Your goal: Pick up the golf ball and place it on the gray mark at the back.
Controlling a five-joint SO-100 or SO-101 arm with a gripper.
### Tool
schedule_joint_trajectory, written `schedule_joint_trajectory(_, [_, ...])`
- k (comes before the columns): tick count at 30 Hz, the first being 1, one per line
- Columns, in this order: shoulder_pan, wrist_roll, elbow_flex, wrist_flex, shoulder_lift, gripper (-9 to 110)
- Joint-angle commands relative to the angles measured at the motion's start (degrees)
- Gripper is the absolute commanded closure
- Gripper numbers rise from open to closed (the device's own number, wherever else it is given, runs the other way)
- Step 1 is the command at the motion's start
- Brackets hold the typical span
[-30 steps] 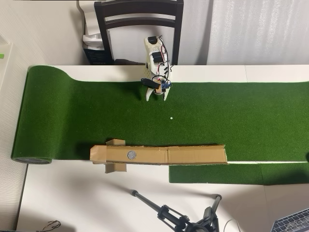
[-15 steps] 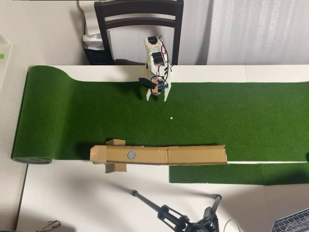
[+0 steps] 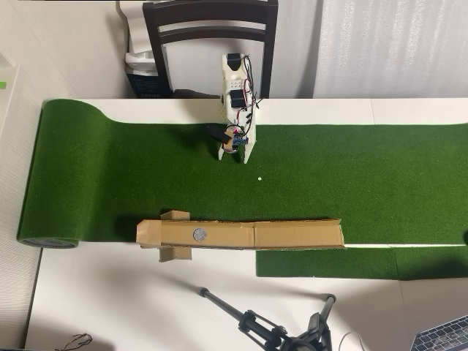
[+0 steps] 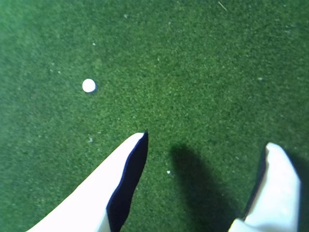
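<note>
A small white golf ball [image 3: 259, 178] lies on the green turf mat [image 3: 110, 168], a little below and right of my gripper [image 3: 235, 155] in the overhead view. In the wrist view the ball [image 4: 89, 85] sits up and to the left, beyond the white left fingertip [image 4: 133, 154]. My gripper [image 4: 207, 145] is open and empty, with its jaws wide apart just above the turf [image 4: 203, 58]. A round gray mark [image 3: 198, 234] sits on a long cardboard strip [image 3: 292, 234] along the mat's lower edge in the overhead view.
A dark chair [image 3: 210, 36] stands behind the arm's base. A black tripod [image 3: 278, 333] lies on the white table [image 3: 110, 300] below the cardboard. A second turf piece [image 3: 344, 262] lies lower right. The mat's rolled end [image 3: 44, 241] is at the left.
</note>
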Motion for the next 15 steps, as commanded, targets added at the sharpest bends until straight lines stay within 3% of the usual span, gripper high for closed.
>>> schedule_joint_trajectory(1, [-0.5, -1.1, 3.8, 0.4, 2.3, 65])
schedule_joint_trajectory(5, [-0.6, -1.0, 3.8, 5.5, 2.4, 74])
schedule_joint_trajectory(11, [-0.7, -1.0, 3.9, 5.6, 2.4, 77])
schedule_joint_trajectory(15, [-0.7, -1.0, 3.9, 5.6, 2.4, 87])
